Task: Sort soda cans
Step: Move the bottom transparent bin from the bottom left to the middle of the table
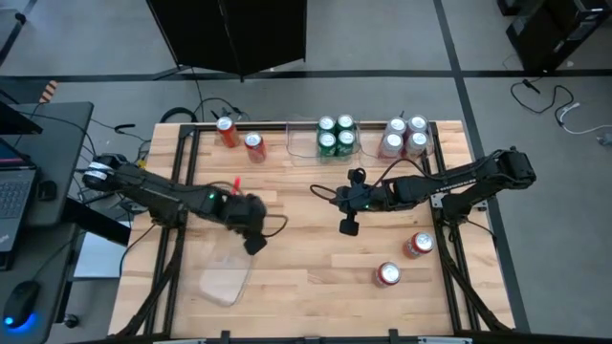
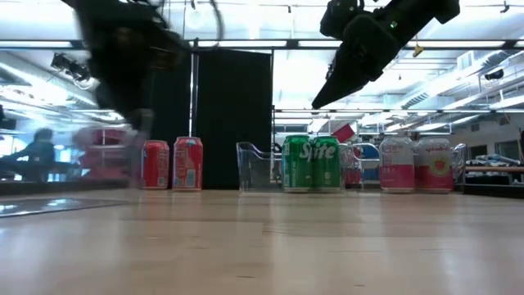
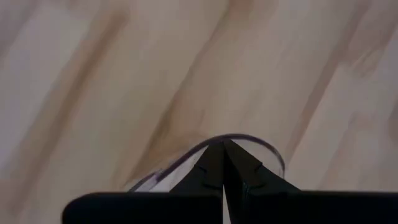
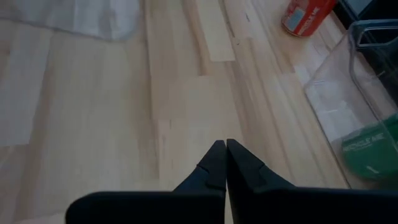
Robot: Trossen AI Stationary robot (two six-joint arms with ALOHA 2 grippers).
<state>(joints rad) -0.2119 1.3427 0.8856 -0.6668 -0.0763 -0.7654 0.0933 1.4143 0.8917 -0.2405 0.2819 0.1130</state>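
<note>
Your left fingers (image 1: 254,245) clamped on a clear bin (image 1: 226,277), right fingers (image 1: 348,226) together above the counter (image 1: 306,258), red cans (image 1: 403,260) well apart.

My left gripper (image 1: 254,245) reaches in from the left, wrist angled down, its fingers (image 3: 214,163) pressed together. My right gripper (image 1: 348,227) hangs mid-desk, arm stretched in from the right, fingers (image 4: 219,160) closed, empty.

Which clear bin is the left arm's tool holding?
Start at the wooden table and find its near left corner. The clear bin there is pinched at its rim by the left tool. Unlike the two bins along the far edge, it holds no cans.
</note>
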